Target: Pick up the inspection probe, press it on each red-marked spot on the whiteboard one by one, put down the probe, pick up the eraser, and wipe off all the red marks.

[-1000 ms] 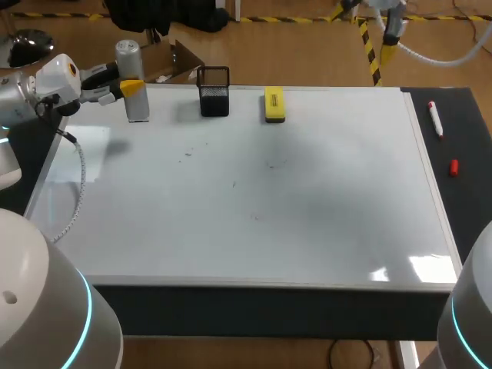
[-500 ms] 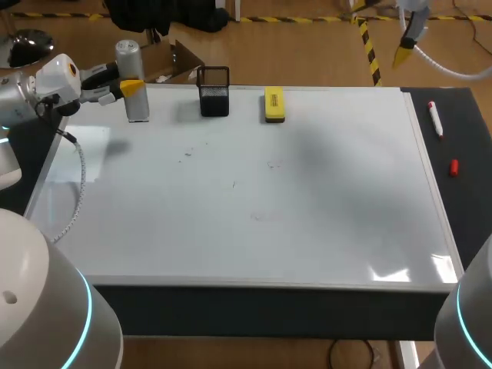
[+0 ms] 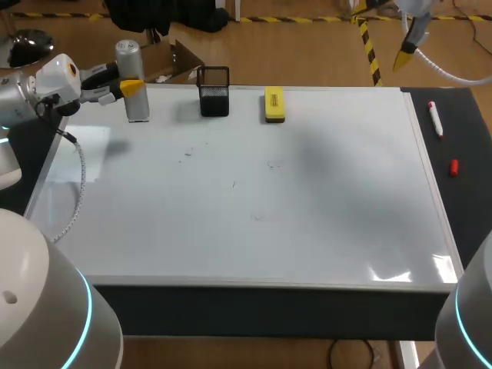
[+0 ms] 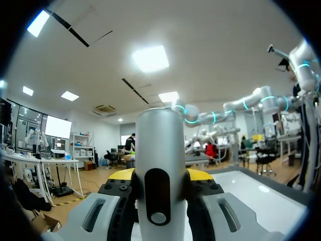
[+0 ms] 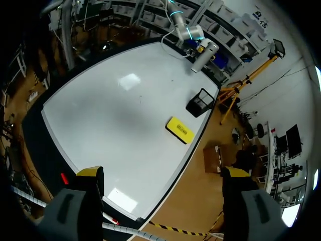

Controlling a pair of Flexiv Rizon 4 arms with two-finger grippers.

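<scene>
The inspection probe (image 3: 135, 81), a silver cylinder, is held upright above the far left corner of the whiteboard (image 3: 269, 223), and my left gripper (image 3: 127, 87) is shut on it. In the left wrist view the probe (image 4: 159, 170) fills the gap between the yellow tips of the left gripper (image 4: 159, 187). The yellow eraser (image 3: 274, 104) lies at the board's far edge. My right gripper (image 3: 407, 42) hangs high beyond the far right corner, open and empty. From the right wrist view, its wide-open gripper (image 5: 163, 175) looks down on the whiteboard (image 5: 115, 115), eraser (image 5: 180, 129) and probe (image 5: 204, 55). I see no red marks on the board, only faint dark specks.
A black mesh holder (image 3: 214, 91) stands between probe and eraser. A red marker (image 3: 435, 119) and its red cap (image 3: 453, 167) lie on the dark strip right of the board. A cable (image 3: 77, 192) from my left arm hangs over the board's left side.
My right gripper has shifted a little to the right beyond the far edge. The left arm and the probe have not moved.
</scene>
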